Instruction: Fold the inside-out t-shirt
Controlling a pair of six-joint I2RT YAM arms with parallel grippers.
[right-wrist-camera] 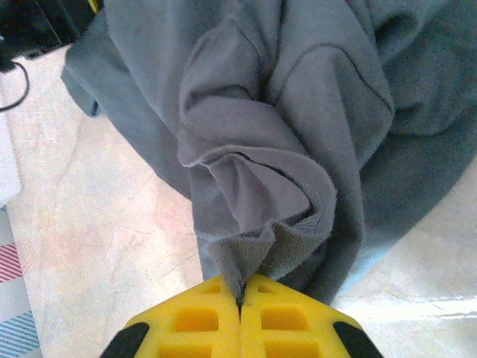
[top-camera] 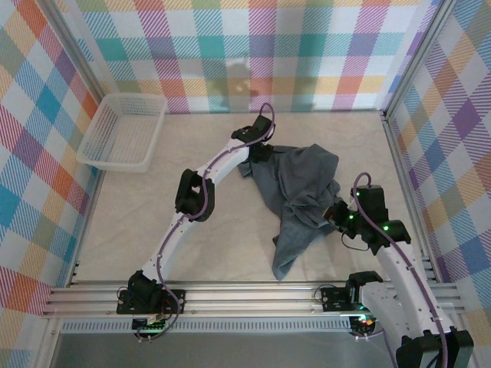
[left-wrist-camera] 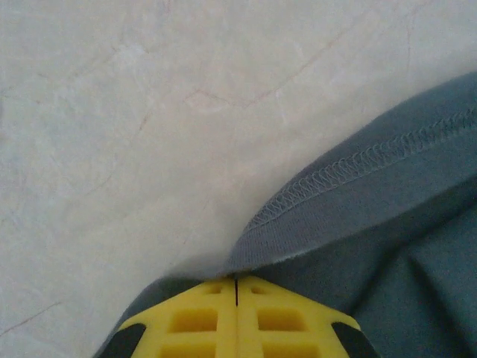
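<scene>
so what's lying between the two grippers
The wrinkled t-shirt covers the whole stretch from the left gripper to the right gripper, as the top view shows.

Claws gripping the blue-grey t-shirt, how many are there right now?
2. The left claw is shut on the t-shirt, at the stitched hem on its far left edge. The right claw is shut on a bunched fold at its right side.
</scene>
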